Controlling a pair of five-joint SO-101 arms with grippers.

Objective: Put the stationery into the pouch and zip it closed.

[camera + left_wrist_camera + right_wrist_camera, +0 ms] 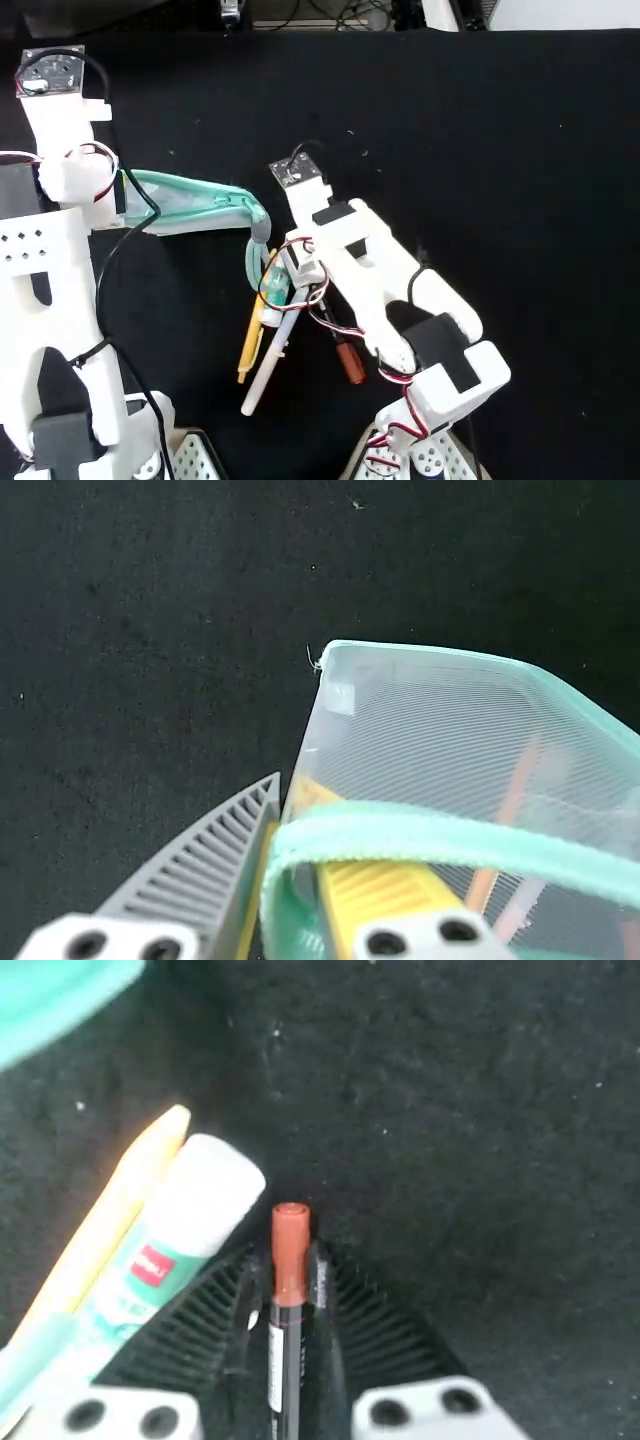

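Left tool [290, 792] is clamping shut on the pouch [450, 740] rim, one jaw inside, seemingly keeping the mouth facing the other arm. Right tool [290, 1260] is gripping a brown pen [288, 1235] lengthwise between closed jaws (probably to feed it in), while a yellow pen [248, 350] and glue stick [265, 378] are lying on the desk [520, 200] near the pouch mouth

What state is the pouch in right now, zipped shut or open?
Open. In the left wrist view the pouch mouth gapes, its teal zipper rim arched away from the mesh wall.
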